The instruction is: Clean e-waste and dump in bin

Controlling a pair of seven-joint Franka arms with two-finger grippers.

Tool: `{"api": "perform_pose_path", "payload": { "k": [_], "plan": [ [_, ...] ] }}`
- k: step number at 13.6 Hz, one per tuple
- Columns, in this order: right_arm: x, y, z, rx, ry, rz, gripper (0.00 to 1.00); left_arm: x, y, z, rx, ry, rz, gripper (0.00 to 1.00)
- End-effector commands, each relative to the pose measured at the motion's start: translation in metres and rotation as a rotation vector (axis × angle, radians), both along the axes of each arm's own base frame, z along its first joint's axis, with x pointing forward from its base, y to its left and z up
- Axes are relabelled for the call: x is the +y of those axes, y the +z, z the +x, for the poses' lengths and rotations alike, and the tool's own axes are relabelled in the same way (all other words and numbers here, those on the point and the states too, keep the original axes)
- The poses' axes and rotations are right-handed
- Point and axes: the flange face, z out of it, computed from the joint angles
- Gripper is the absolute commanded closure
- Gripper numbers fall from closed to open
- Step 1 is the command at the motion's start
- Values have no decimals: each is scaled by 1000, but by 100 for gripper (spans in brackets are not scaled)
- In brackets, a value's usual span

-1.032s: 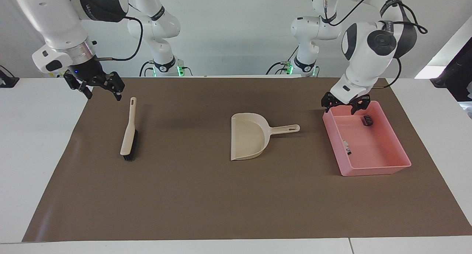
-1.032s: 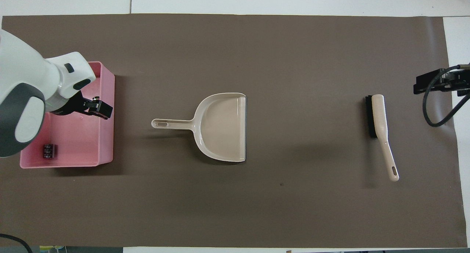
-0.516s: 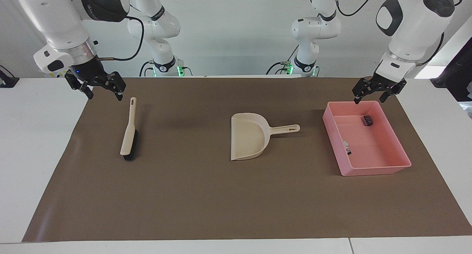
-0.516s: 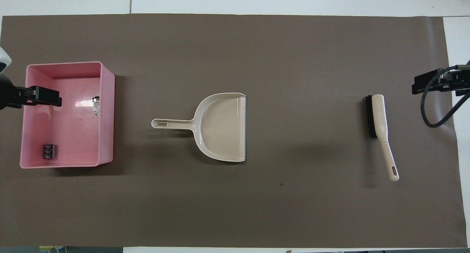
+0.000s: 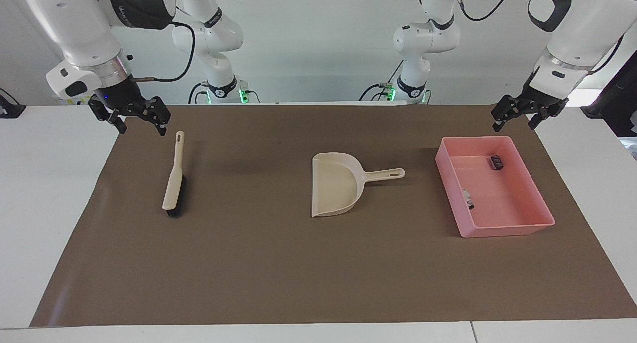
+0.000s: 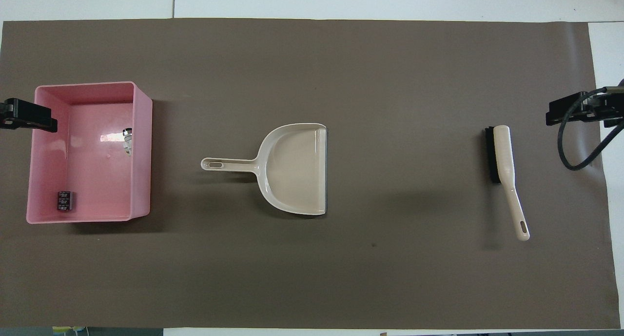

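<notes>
E-waste items both lie inside the bin (image 5: 512, 231) (image 6: 141, 155), a pink tray with low upright walls that stands on the brown mat (image 5: 273, 263) (image 6: 390, 277) toward the left arm's end of the table. We read all clock directions from the overhead view, with 6 o'clock toward the robots. Nearest the robots, the black chip (image 5: 496, 162) (image 6: 65, 200) rests on the bin floor in the 7 o'clock corner. The brush (image 5: 174, 176) (image 6: 504, 155) lies flat toward the right arm's end; its handle tip points to about 5 o'clock and its black bristles face 9 o'clock. The dustpan (image 5: 336, 183) (image 6: 295, 170) lies at the middle of the mat, well apart from both bin and brush, with its handle pointing to 9 o'clock at the bin and its open mouth facing 3 o'clock. Taking the dustpan as the dial centre, we find the bin at 9 o'clock and the brush at 3 o'clock. Farther out in the bin, the white piece (image 5: 467, 197) (image 6: 127, 140) lies against the wall at 3 o'clock, well apart from the chip. The left gripper (image 5: 513, 124) (image 6: 29, 115) hangs in the air over the bin's 9 o'clock wall, fingers apart and holding nothing. The right gripper (image 5: 141, 129) (image 6: 580, 109) hangs over the mat's edge at 3 o'clock, near the brush but clear of it, fingers apart and holding nothing.
</notes>
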Motion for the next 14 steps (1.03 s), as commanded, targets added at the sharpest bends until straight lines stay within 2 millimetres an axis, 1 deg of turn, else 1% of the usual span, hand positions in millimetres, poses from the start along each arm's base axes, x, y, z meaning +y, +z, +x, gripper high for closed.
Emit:
{"api": "perform_pose_path", "payload": {
  "k": [1, 10, 13, 14],
  "plan": [
    [1, 1, -6, -5, 22, -1, 0, 0, -1, -5, 54, 15, -13, 0],
    [-1, 0, -10, 4, 20, -2, 0, 0, -5, -4, 49, 4, -12, 0],
    [1, 3, -13, 19, 14, 1, 0, 0, -7, -4, 54, 4, -12, 0],
    [-2, 9, -17, 16, 9, 9, 0, 0, -7, -4, 54, 4, -12, 0]
  ]
}}
